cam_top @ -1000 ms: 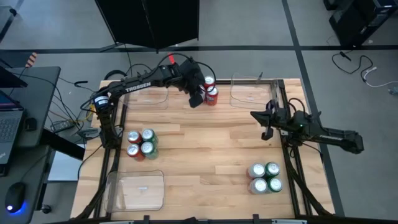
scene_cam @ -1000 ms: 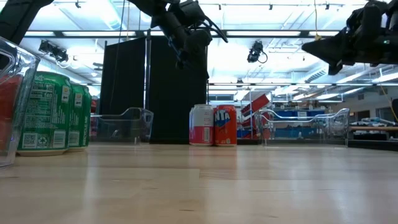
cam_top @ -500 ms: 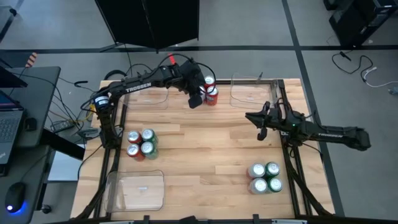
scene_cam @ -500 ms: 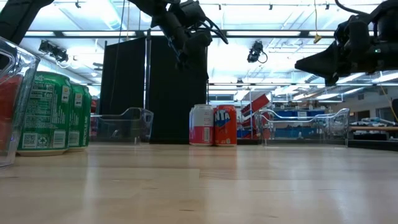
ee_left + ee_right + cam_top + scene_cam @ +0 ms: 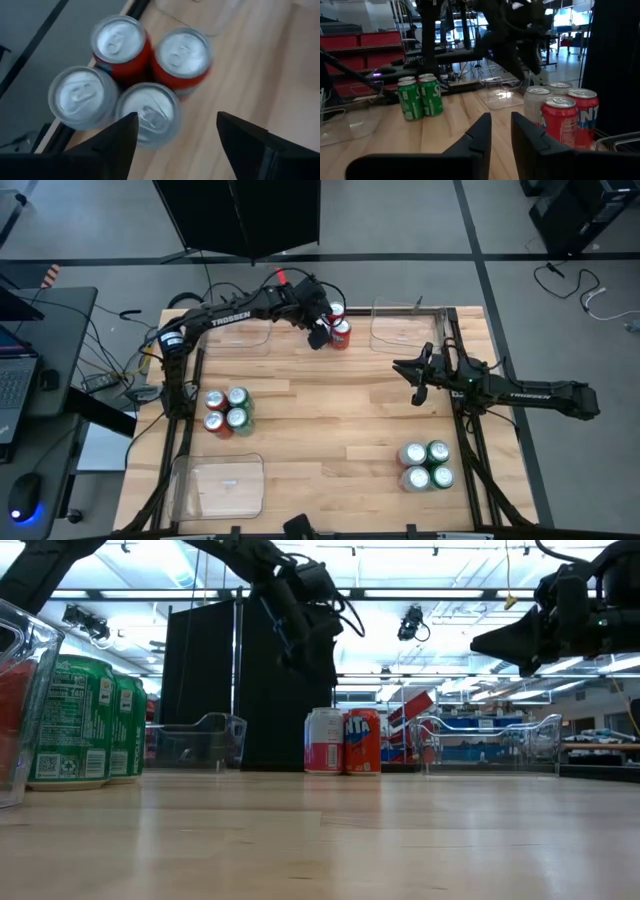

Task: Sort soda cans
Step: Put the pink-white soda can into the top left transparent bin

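Note:
Four soda cans stand together at the table's far middle: two red and two silver-white. My left gripper hangs open just above them, slanting down. The left finger's tip is close to the nearer silver-white can without touching it. My right gripper hovers level over the table's right half, facing these cans. A narrow gap shows between its fingers, with nothing in it.
A mixed group of red and green cans stands at the left. A group of green and silver-white cans stands near right. Clear plastic trays sit at far left, far right and near left.
My left gripper has sunk a little toward the four cans at the far middle and has rolled slightly. In the low view its fingers stand wider apart than before. The cans have not moved.

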